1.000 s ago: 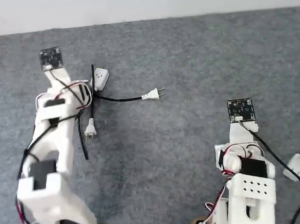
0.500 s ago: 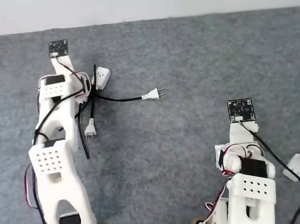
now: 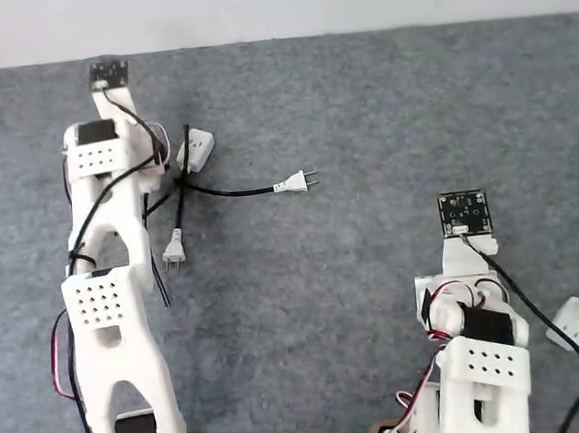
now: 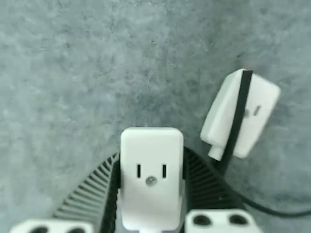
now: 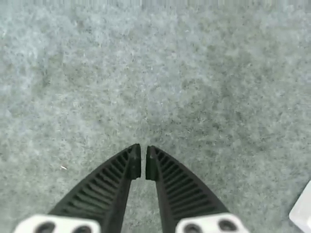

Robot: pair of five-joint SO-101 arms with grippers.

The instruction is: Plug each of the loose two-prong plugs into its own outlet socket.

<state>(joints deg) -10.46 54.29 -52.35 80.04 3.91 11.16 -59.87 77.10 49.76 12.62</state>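
Two ribbed fingers (image 4: 104,187) of the left hand (image 4: 151,158) pinched a white socket (image 4: 151,177) by its sides, its slotted face turned up toward the wrist camera. Just beside it on the grey counter (image 3: 362,120) lay a second socket (image 4: 240,114), tilted, with a black cord (image 3: 227,191) running along it and off across the counter. From above, that cord led to one plug (image 3: 297,183), which lay well apart from the left arm with its prongs pointing away. The other plug (image 3: 175,250) lay close by the arm's side. The right hand (image 5: 143,162) sat far off over bare counter, its fingers pressed nearly together on nothing.

The main risk looked to be the grip. The socket was held only by its smooth sides, so the push of a plug going in could twist it or slide it out of the fingers. The cords crossed right beside the left arm, and a swing of that arm might catch them and drag the second socket or the nearer plug out of place. The right hand would also have to cross the whole counter to reach either plug, and thin prongs would leave little room for a crooked approach.
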